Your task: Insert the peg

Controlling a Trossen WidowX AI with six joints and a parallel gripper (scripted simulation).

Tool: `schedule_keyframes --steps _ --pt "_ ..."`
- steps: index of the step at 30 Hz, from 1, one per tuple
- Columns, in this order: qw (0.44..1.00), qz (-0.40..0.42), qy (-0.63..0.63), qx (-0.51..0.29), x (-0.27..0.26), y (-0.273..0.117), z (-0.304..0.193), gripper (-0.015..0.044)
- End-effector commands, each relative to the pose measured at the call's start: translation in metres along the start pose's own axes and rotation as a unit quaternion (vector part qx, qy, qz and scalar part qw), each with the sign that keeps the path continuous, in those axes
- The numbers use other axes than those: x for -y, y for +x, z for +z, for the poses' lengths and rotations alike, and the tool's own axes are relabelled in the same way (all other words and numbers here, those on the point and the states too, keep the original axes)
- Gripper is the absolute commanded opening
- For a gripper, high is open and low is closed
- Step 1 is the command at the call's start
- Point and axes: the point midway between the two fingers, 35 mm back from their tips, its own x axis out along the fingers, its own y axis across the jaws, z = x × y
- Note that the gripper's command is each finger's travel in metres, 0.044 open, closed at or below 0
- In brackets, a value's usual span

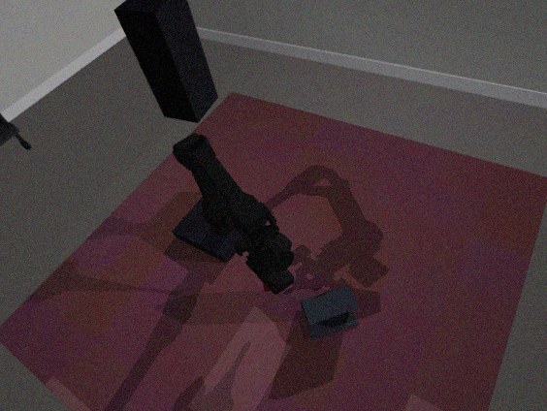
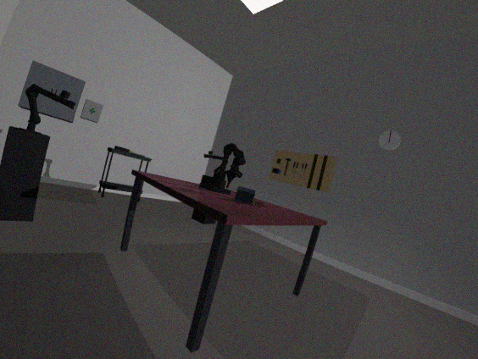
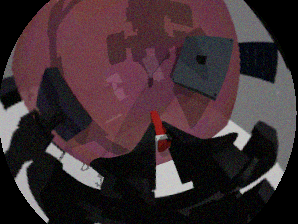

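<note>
A red peg (image 1: pixel 267 287) (image 2: pixel 228 185) (image 3: pixel 157 121) is held between the fingers of my gripper (image 3: pixel 157 124), which is shut on it. A pale band shows on the peg at the fingertips in the wrist view. The peg's free end points away from the fingers, and the peg is above the table. The blue-grey sloped panel (image 1: pixel 327 306) (image 2: pixel 245 195) (image 3: pixel 196 76) stands on the table beside the peg, apart from it. Its dark, square-looking hole (image 3: pixel 201 59) shows in the wrist view. The exact shape of the peg's end is too dark to tell.
The red table top (image 1: pixel 436 233) (image 2: pixel 271 216) (image 3: pixel 90 55) carries the panel and the arm's dark base (image 1: pixel 194 232). Shadows of the arm fall across it. A tall dark block (image 1: pixel 170 63) is at the upper left in the top view.
</note>
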Motion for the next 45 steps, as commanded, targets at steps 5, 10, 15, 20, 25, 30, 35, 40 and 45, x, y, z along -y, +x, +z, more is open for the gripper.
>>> schedule_keyframes --steps 5,10,15,20,25,30,35,40,45 --pt "1.0 -0.009 0.028 -0.012 0.001 0.002 0.004 0.0" --pt "0.999 -0.015 0.045 -0.019 0.002 0.003 0.007 0.0" --pt "0.997 -0.022 0.063 -0.026 0.003 0.004 0.009 0.0" --pt "0.996 -0.03 0.08 -0.031 0.004 0.005 0.012 0.0" --pt "0.994 -0.038 0.098 -0.037 0.005 0.005 0.015 0.0" --pt "0.991 -0.046 0.115 -0.042 0.005 0.006 0.018 0.0" --pt "0.989 -0.055 0.133 -0.046 0.006 0.007 0.021 0.0" --pt "0.985 -0.064 0.151 -0.05 0.007 0.007 0.024 0.0" --pt "0.982 -0.073 0.168 -0.054 0.008 0.007 0.027 0.0"
